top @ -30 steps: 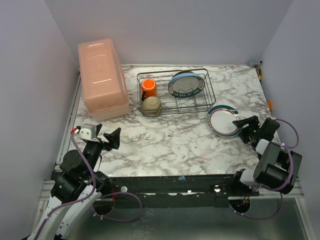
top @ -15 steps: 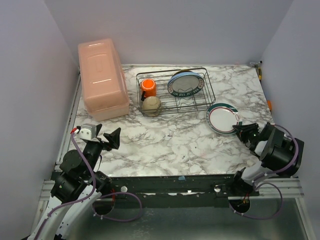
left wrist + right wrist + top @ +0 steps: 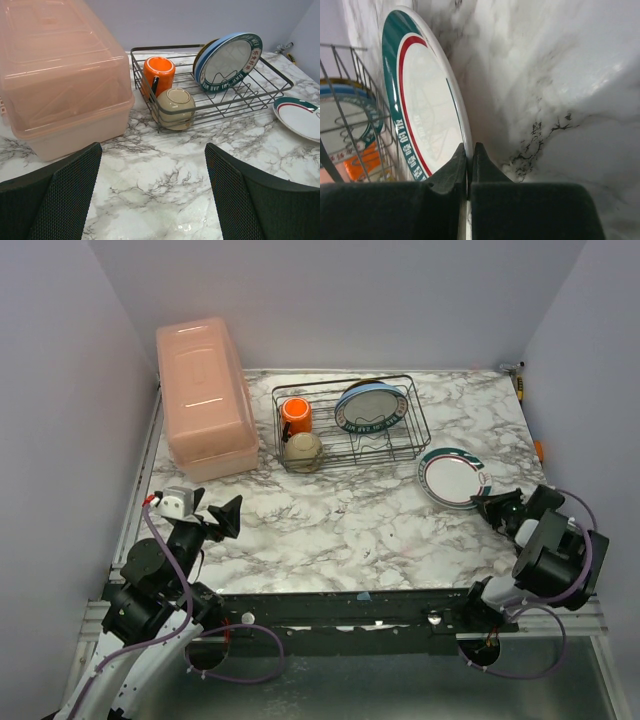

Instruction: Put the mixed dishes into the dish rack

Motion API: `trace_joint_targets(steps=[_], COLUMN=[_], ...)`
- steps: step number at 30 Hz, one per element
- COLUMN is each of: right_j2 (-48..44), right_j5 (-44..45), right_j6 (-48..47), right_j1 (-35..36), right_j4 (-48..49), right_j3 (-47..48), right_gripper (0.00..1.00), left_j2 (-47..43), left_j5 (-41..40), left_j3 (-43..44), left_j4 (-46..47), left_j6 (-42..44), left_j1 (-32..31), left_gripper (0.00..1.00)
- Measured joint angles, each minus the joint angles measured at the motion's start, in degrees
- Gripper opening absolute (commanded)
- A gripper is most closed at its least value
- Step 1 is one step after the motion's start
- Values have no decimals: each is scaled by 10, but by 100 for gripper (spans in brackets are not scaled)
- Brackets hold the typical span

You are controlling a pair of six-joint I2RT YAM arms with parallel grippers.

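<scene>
The black wire dish rack stands at the back of the marble table. In it are an orange mug, a small beige bowl and a light-blue plate upright in the slots. A yellow-brown plate edge shows just behind it. A white plate with a teal rim lies right of the rack. My right gripper is shut on this plate's near rim. My left gripper hovers open at the near left, holding nothing.
A big pink lidded box stands left of the rack. Bare marble lies between the arms and the rack. Purple walls close in the table on the left, back and right.
My right gripper has closed on the teal-rimmed plate's rim. The plate shifted slightly to the right with it. The left arm has not moved.
</scene>
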Motion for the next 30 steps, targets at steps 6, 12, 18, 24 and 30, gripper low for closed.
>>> trace_joint_targets(steps=[6, 12, 18, 24, 30], right_j2=[-95, -159, -168, -151, -151], right_j5=[173, 308, 348, 396, 452], right_j6=[-11, -16, -57, -143, -236], right_j1=[0, 0, 9, 89, 173], right_j4=[-217, -345, -417, -448, -464], right_j3=[97, 154, 211, 307, 353], right_gripper=[0, 0, 0, 0, 0], left_j2=[4, 4, 4, 4, 1], left_j5=[0, 0, 0, 1, 0], left_j3=[0, 0, 0, 0, 0], left_j4=[0, 0, 0, 0, 0], left_j6=[0, 0, 0, 0, 0], left_j1=[0, 0, 0, -1, -1], left_gripper=[84, 84, 84, 84, 84])
